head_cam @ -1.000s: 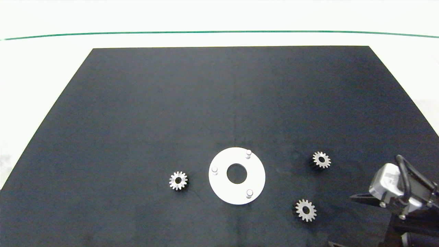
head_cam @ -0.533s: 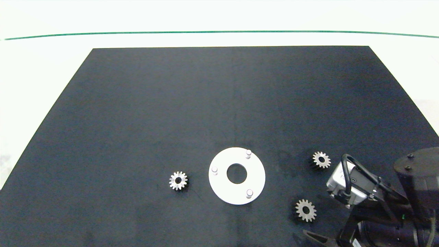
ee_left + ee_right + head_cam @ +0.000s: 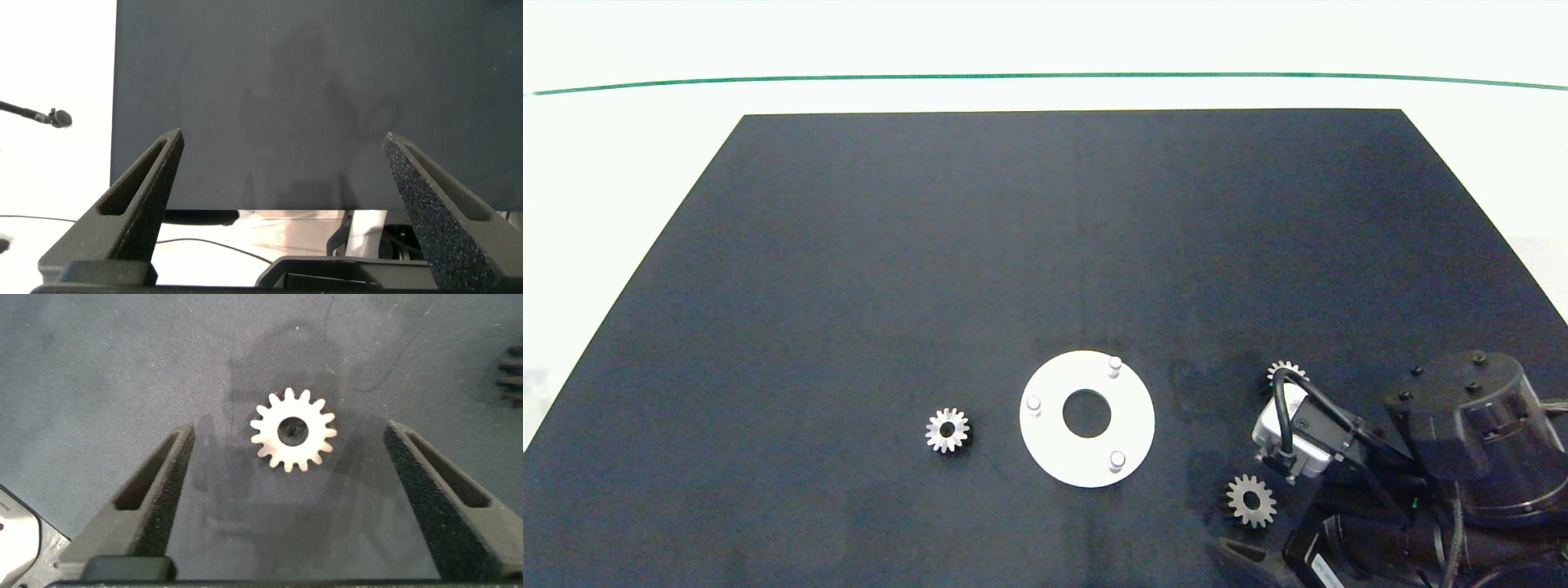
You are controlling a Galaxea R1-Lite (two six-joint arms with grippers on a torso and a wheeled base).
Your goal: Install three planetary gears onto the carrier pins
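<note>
Black matting covers the tabletop (image 3: 849, 245), where the right gripper (image 3: 286, 506) has swept in over one gear (image 3: 292, 429) — jaws wide, a pickup looks close. Left gripper (image 3: 282, 196) idles, jaws wide. White disc (image 3: 1049, 445) and pins (image 3: 1116, 461) — bare.

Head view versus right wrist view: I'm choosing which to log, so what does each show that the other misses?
Only the head view shows the flat white ring-shaped disc with its three white pegs, and the small silver-grey gear to its left. Only the right wrist view shows the right end effector open. Both show the nearest right-side gear on the black mat.
</note>
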